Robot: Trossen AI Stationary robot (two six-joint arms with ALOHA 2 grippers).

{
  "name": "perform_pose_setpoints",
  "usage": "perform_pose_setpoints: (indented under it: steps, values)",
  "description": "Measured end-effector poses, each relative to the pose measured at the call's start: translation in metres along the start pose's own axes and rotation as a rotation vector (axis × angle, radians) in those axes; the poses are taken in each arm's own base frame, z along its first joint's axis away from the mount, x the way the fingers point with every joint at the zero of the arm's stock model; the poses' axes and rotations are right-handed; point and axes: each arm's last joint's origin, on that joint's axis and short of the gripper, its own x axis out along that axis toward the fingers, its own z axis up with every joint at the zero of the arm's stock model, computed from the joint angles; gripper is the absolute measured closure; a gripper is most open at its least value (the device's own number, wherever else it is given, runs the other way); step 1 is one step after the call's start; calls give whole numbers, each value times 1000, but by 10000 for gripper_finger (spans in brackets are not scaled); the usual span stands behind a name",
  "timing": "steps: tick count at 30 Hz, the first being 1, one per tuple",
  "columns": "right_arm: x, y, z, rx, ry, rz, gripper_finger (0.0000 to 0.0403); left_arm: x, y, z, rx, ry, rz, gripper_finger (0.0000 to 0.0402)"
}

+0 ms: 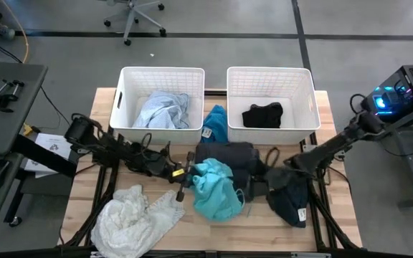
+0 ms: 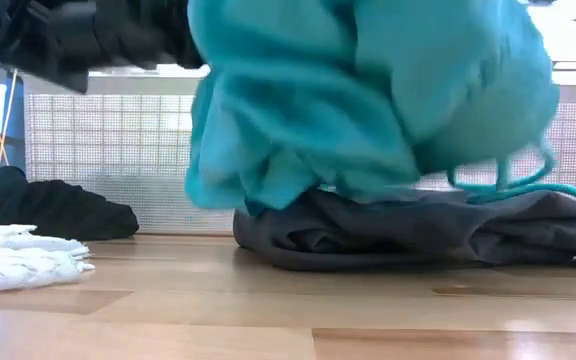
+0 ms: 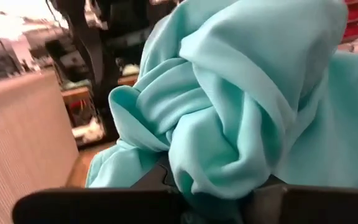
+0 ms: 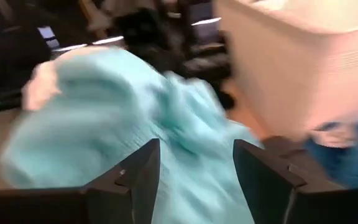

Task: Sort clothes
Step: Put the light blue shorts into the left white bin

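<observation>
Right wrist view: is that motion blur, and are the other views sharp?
Right wrist view: teal garment and basket smeared, only the fingers crisp. Left wrist view: teal sharp, background soft and overexposed. Low view: teal close and soft. High view: sharp, evenly lit.

Soft matt teal fleece garment, crumpled white lacy cloth, smooth pale wooden plank table, two white plastic mesh baskets.

robot lab: office chair, electronics
</observation>
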Motion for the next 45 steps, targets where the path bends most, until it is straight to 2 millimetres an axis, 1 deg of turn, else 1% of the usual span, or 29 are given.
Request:
perform_pose_setpoints:
  steps: [3, 6, 10, 12, 14, 20, 23, 25, 27, 30, 35, 41, 45]
  values:
    - [-14, 7, -7, -33, -6, -86, 217, -8, 1, 21, 35, -19, 38, 373]
    - [-19, 13, -17, -27, 2, -121, 217, -19, 3, 46, 68, -46, 90, 373]
    - [-11, 19, -37, -34, 58, -149, 217, -40, 14, 82, 128, -122, 184, 373]
    - [-4, 22, -46, -29, 80, -164, 217, -52, 22, 99, 159, -159, 257, 373]
    - [3, 23, -57, -29, 102, -182, 217, -64, 31, 117, 194, -158, 334, 373]
    - [19, 24, -80, -62, 144, -239, 217, -91, 67, 174, 300, -9, 528, 373]
    - [23, 23, -85, -53, 153, -255, 217, -105, 86, 201, 328, 113, 653, 373]
    - [25, 22, -86, -56, 158, -261, 217, -113, 98, 213, 339, 205, 738, 373]
    - [26, 21, -86, -56, 159, -267, 217, -120, 108, 221, 344, 286, 809, 373]
    - [28, 19, -85, -53, 158, -275, 217, -130, 122, 227, 328, 366, 885, 373]
    - [30, 16, -85, -53, 160, -287, 217, -136, 136, 222, 321, 439, 946, 365]
    - [38, 7, -81, -97, 174, -314, 217, -140, 146, 222, 305, 412, 942, 370]
    - [40, -1, -72, -123, 180, -312, 217, -143, 150, 222, 316, 419, 947, 369]
